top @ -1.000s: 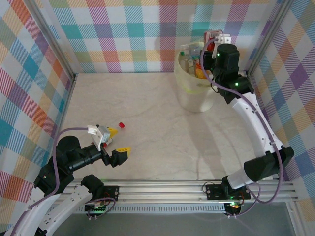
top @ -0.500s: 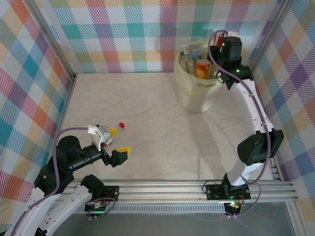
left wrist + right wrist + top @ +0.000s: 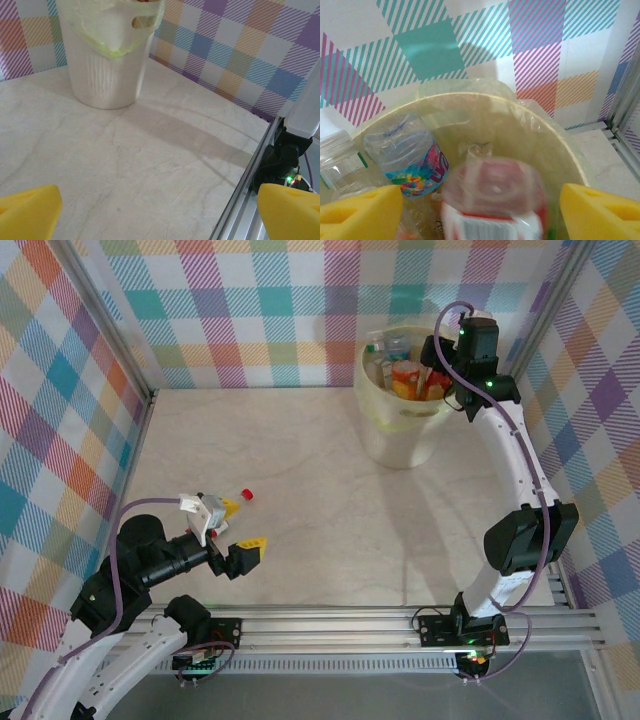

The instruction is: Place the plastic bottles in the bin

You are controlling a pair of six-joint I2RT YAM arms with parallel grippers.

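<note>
From high above we look down on the bin, well apart from it. Our left wrist camera faces the bin low across the table, also well apart. Our right wrist camera hangs just above its rim, peering in. All three views share it.

Large round pale-yellow translucent plastic bin: on pale marbled tabletop, directly beneath right claw, well apart from left claw
Contents: red-labelled clear plastic bottle between and below right claw's fingers; blue-labelled clear plastic bottle left of it, beside bin wall
Small red cap: on tabletop, just beyond left claw
</note>
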